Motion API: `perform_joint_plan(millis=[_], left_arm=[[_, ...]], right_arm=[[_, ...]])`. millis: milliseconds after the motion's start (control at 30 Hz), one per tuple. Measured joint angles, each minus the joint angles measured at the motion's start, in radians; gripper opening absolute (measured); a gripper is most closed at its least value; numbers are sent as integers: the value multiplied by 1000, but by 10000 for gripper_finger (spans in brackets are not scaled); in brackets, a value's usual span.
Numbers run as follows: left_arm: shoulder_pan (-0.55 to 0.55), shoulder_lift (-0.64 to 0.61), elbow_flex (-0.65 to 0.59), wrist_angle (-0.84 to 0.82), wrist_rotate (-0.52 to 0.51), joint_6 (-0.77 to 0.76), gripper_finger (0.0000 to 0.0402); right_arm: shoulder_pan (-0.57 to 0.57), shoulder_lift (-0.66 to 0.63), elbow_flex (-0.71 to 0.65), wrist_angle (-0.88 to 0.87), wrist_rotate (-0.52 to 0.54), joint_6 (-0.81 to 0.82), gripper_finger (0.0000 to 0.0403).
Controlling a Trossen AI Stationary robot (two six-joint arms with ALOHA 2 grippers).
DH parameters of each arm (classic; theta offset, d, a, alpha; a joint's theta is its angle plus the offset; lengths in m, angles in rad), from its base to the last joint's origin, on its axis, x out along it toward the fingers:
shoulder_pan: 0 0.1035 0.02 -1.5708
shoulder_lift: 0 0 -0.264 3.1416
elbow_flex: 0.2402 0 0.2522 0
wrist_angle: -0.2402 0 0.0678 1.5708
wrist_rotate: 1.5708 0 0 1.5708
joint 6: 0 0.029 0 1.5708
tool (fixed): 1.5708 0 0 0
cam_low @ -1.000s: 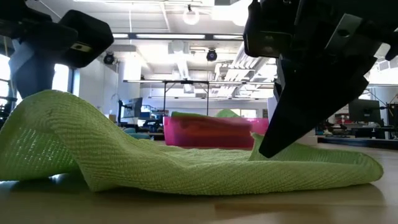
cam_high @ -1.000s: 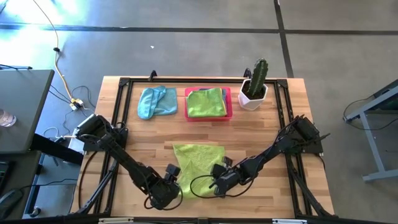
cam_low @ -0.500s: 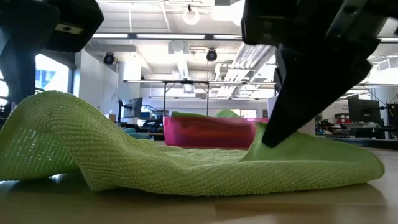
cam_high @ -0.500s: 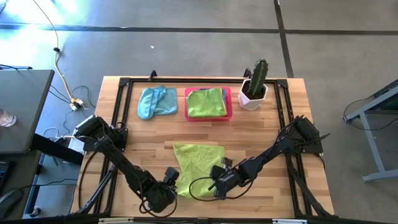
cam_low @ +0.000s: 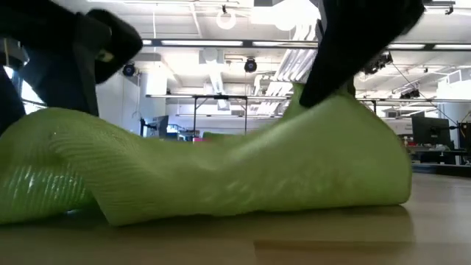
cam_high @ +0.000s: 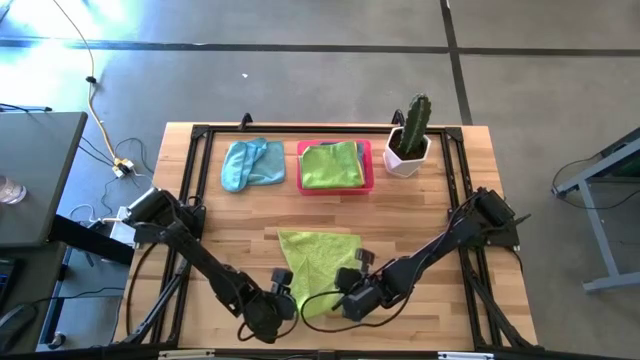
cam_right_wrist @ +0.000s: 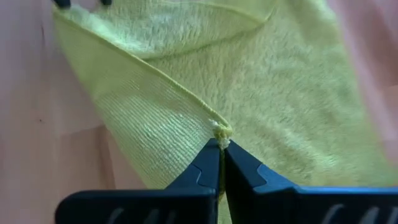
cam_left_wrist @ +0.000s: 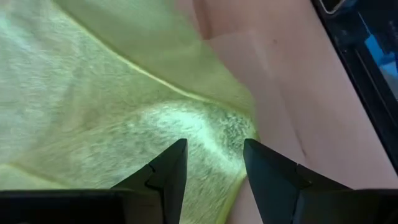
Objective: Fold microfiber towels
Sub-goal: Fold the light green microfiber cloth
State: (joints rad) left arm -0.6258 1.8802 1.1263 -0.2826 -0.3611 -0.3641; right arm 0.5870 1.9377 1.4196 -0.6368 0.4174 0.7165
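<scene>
A lime green microfiber towel [cam_high: 318,258] lies on the wooden table just below the middle of the high view, with both arms meeting at its lower edge. The right gripper [cam_high: 352,303] has its fingers pressed together on the towel's lower right corner; the right wrist view shows a pinch of yellow-green hem [cam_right_wrist: 221,131] caught at the very fingertips, and the low view shows that side of the cloth raised off the table. The left gripper [cam_high: 279,303] sits at the lower left corner with its fingers [cam_left_wrist: 165,171] apart, cloth between them but not clamped. The likely trouble lies in that imbalance: the right hold is on a thin bit of hem and could slip under tension, and with the left side loose, pulling further may drag or twist the towel and give a crooked fold. Near the top of the high view, a second lime green towel [cam_high: 331,164] rests in a pink rectangular tray [cam_high: 367,167], a crumpled light blue towel [cam_high: 251,163] lies to its left, and a cactus in a white pot [cam_high: 409,136] stands to its right. The table [cam_high: 230,225] is pale butcher-block wood in a black frame on a grey concrete floor; the low view looks into an open workshop with ceiling lights and ducting.
</scene>
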Motion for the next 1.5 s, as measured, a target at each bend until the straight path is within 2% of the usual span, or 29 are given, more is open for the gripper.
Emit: perform_joint_plan(millis=[333, 533, 667, 767, 833, 933, 1000, 1200, 1367, 1500], left_arm=[[0, 78, 0, 0, 2, 15, 150], [-2, 78, 1, -17, -22, 164, 150], [22, 91, 4, -16, -15, 208, 149], [44, 117, 7, -19, 48, 211, 145], [54, 123, 9, -21, 85, 210, 137], [56, 124, 9, -22, 70, 211, 114], [61, 121, 8, -21, 66, 218, 89], [82, 118, 8, -21, 165, 217, 8], [64, 81, 5, -39, 165, 185, 4], [50, 9, 16, -139, 175, 108, 3]], right_arm=[[7, 0, 158, -274, 63, -9, 0], [9, 0, 191, -305, 68, -7, 0], [10, 0, 191, -301, 61, 1, 0], [13, 0, 191, -300, 59, 8, 0], [17, 0, 191, -297, 59, 2, 0], [24, 0, 191, -293, 52, 0, 0], [30, 0, 191, -286, 52, 0, 0], [56, 0, 191, -275, 52, 0, 0], [77, 0, 191, -276, 52, 0, 0], [84, 0, 191, -271, 52, -23, 0]])
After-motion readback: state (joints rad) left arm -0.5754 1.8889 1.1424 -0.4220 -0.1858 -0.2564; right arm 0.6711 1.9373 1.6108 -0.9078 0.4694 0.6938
